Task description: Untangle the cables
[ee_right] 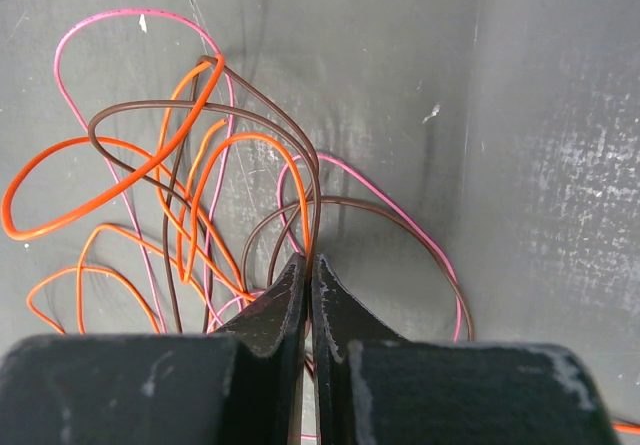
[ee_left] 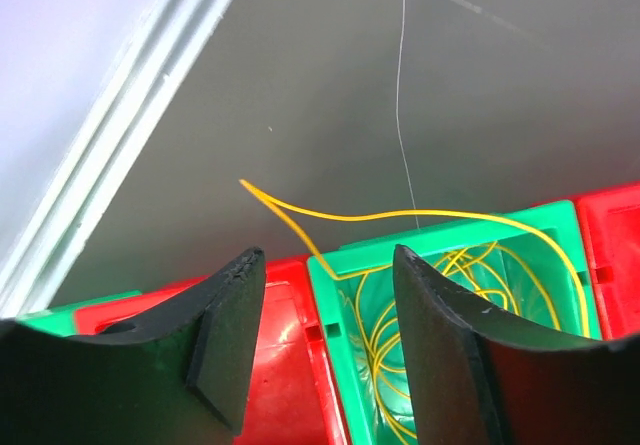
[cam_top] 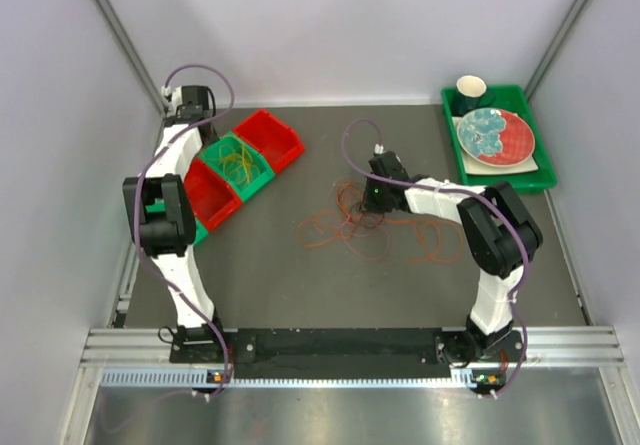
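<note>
Cables (cam_top: 350,227): orange, brown, pink, tangled.
Left gripper (ee_left: 328,265): released above green bin (ee_left: 440,235).
Right gripper (ee_right: 308,263): clenched on brown cable (ee_right: 190,104).

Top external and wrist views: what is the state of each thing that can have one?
left claw: open, empty.
right claw: shut on tangled cables.
tangled cables: orange, brown, pink, looped together.
yellow cable: coiled in green bin, one loop over rim.
red bins: look empty.
cup: upright in green tray.
plate: flat in green tray.

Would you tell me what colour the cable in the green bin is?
Yellow; that cable shows best in the left wrist view.
</note>
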Controlling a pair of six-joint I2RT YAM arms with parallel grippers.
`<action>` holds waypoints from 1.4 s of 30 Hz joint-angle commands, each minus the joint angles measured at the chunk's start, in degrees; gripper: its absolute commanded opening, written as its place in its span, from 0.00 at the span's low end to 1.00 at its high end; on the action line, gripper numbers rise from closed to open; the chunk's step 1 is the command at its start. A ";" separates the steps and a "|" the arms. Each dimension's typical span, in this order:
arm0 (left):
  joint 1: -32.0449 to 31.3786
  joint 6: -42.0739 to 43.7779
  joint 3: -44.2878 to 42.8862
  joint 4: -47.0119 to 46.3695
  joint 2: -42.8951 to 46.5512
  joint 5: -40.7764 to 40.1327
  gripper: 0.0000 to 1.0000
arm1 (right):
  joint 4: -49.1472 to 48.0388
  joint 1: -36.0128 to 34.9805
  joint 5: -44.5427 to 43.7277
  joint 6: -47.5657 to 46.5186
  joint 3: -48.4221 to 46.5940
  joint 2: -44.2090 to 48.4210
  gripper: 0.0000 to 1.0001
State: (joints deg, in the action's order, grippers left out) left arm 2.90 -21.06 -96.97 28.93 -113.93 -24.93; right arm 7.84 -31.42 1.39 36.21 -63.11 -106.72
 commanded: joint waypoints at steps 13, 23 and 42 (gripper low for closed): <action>2.20 -3.99 4.06 -7.39 6.52 15.24 0.00 | -0.28 -0.75 -0.16 -0.17 -1.40 -0.95 0.00; 2.03 -9.34 14.78 -11.87 12.51 30.88 0.00 | -0.89 -0.84 0.54 -0.08 -0.52 -0.25 0.00; 2.38 -15.33 18.31 -14.96 0.91 28.44 0.00 | -0.89 -0.84 0.28 -0.08 -0.26 -0.86 0.00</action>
State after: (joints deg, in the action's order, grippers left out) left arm 4.99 -36.10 -77.25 15.86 -110.61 5.91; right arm 7.62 -31.48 1.67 36.23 -63.09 -106.78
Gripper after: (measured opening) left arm 0.010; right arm 0.007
